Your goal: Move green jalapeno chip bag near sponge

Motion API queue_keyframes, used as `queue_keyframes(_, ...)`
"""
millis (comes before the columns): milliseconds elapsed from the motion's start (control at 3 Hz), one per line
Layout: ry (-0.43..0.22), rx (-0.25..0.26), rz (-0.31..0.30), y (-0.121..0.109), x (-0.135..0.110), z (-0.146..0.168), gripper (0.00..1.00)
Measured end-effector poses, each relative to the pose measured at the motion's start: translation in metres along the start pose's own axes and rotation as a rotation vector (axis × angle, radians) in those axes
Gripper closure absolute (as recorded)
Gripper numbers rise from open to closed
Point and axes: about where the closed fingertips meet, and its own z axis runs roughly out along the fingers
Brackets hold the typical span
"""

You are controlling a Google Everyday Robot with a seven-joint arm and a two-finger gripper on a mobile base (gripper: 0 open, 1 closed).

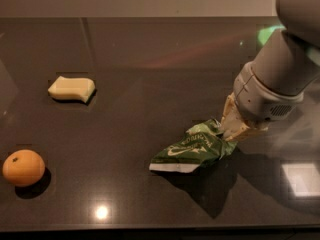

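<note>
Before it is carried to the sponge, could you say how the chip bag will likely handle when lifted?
Probably floppy: the bag is crumpled and sags from its right corner, pinched by the hand. Likely light; one corner grip lifts that end. Glossy foil may slip.

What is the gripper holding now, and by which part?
The gripper, at the right side of the table, holds the green jalapeno chip bag by its crumpled right end; the bag's other end slopes down to the left.
</note>
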Motion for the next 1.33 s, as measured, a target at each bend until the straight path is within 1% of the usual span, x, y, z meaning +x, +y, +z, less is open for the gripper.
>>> queue_keyframes(333, -0.02, 0.036, 0.031, -0.033, -0.011, -0.014, 1.0)
queue_keyframes(667, -0.064, 0.084, 0.025, -0.078, -0.03, -0.02, 1.0)
queue_keyframes(1000, -0.108, 0.136, -0.007, -0.123, -0.057, -0.018, 1.0)
queue_keyframes(1333, -0.146, 0.181, -0.028, -0.163, -0.082, -0.011, 1.0)
